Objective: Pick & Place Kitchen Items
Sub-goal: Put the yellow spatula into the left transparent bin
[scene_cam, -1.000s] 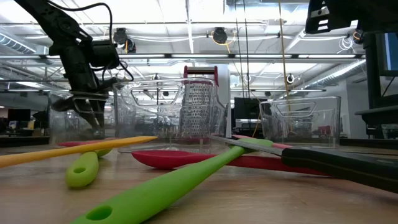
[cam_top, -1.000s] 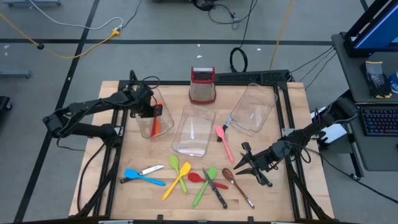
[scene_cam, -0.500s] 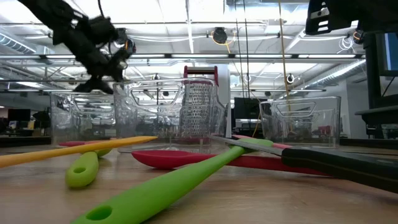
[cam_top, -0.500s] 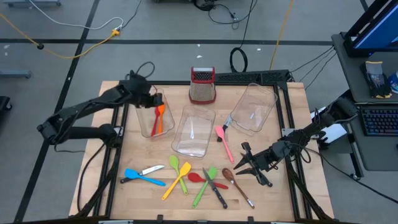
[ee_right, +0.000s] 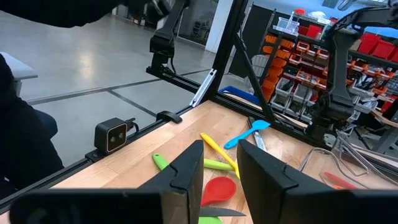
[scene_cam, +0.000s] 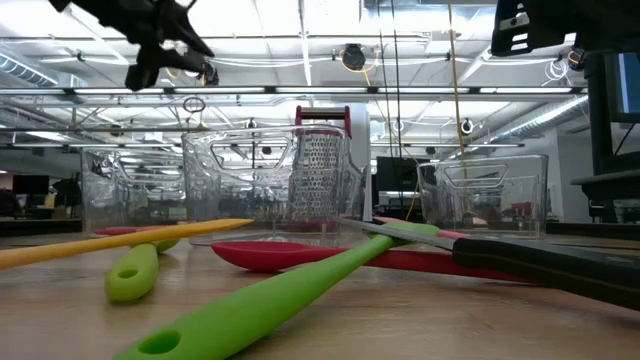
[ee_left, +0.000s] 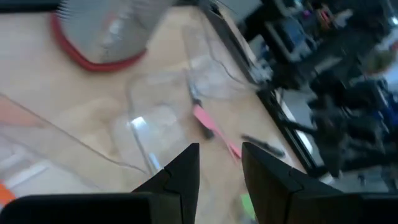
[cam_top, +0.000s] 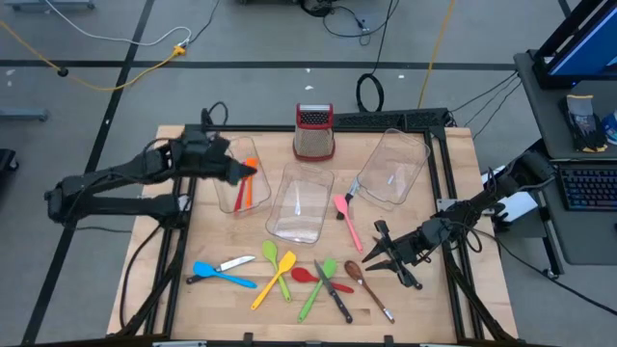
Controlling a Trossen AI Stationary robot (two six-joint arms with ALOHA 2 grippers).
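Observation:
Several kitchen items lie on the near half of the table: a blue spatula (cam_top: 217, 275), a yellow spatula (cam_top: 274, 280), a green spatula (cam_top: 316, 288), a red spoon (cam_top: 306, 275), a black-handled knife (cam_top: 335, 293) and a brown spoon (cam_top: 366, 283). A pink spatula (cam_top: 347, 221) lies between the bins. An orange utensil (cam_top: 248, 186) and a red one (cam_top: 237, 200) lie inside the left bin (cam_top: 231, 198). My left gripper (cam_top: 245, 173) hangs open above that bin, holding nothing (ee_left: 221, 165). My right gripper (cam_top: 378, 253) waits open beside the brown spoon (ee_right: 221, 165).
A middle clear bin (cam_top: 301, 204) and a right clear bin (cam_top: 393, 169) lie on the table's far half. A red-topped metal grater (cam_top: 314, 132) stands at the far edge. Black frame rails (cam_top: 445, 193) border the table's right side.
My left gripper has risen out of the left bin and stayed above it, tipping from pointing down to a slant. The orange utensil has stayed behind in the bin, beside the red one.

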